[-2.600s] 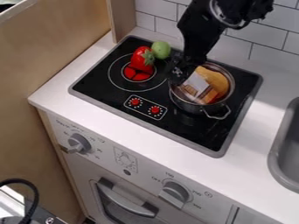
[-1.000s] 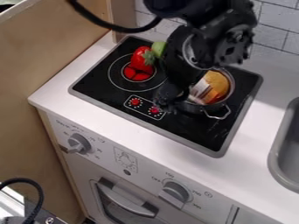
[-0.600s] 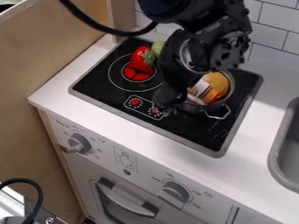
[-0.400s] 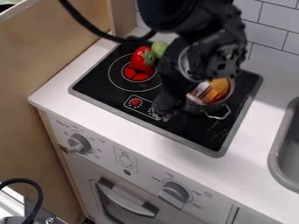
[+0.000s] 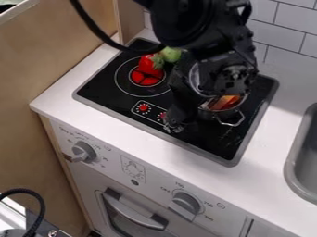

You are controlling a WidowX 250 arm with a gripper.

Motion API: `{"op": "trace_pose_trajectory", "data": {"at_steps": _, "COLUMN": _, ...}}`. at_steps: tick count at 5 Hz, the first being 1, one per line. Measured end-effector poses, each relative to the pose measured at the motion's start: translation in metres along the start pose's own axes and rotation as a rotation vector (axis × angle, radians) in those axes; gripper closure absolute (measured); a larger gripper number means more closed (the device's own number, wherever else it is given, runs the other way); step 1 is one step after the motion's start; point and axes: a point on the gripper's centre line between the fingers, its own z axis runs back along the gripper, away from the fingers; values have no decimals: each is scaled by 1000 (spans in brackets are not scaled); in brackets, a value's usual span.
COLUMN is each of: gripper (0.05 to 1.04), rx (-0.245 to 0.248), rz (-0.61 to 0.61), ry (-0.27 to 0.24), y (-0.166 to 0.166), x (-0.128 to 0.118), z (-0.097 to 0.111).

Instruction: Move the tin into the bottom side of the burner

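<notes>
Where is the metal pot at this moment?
In the camera view, the metal pot sits on the right half of the black cooktop, partly hidden behind the gripper, with the grey sink farther right.

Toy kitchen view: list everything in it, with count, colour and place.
pot: one, silver-grey, right side of the cooktop
pot contents: number unclear, orange-red and brown
leafy-topped toy produce: one, red with green, left burner
round toy fruit: one, green, beside it
cooktop: one, black, grey-rimmed, on the counter
counter: one, white, around it
sink: one, grey, right edge
oven knobs: two, grey, front panel
oven handle: one, grey, below
wall tiles: several, white, behind
arm: one, black, from top
gripper: one, black, over the cooktop's front
</notes>
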Motion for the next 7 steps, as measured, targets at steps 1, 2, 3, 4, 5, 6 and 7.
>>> {"op": "trace_pose_trajectory", "data": {"at_steps": 1, "gripper": 84, "rx": -18, "rz": 5, "ry": -6, "y": 2, "x": -4, "z": -10}}
{"op": "trace_pose_trajectory", "data": {"at_steps": 2, "gripper": 84, "rx": -42, "rz": 13, "ry": -12, "y": 2, "x": -5, "z": -18}}
{"op": "trace_pose_trajectory", "data": {"at_steps": 3, "gripper": 135, "rx": -49, "rz": 8, "ry": -15, "y": 1, "x": -6, "z": -20}}
{"op": "trace_pose_trajectory", "data": {"at_steps": 4, "gripper": 404, "rx": -22, "rz": 32, "ry": -12, "y": 0, "x": -8, "z": -22}}
{"op": "trace_pose_trajectory", "data": {"at_steps": 5, "gripper": 685, "rx": 13, "rz": 47, "ry": -3, "y": 1, "x": -9, "z": -20}}
{"op": "trace_pose_trajectory", "data": {"at_steps": 6, "gripper": 908, "rx": 48, "rz": 41, "ry": -1, "y": 1, "x": -10, "z": -17}}
{"op": "trace_pose_trajectory", "data": {"at_steps": 7, "gripper": 1017, "rx": 68, "rz": 39, "ry": 3, "y": -1, "x": -10, "z": -14}}
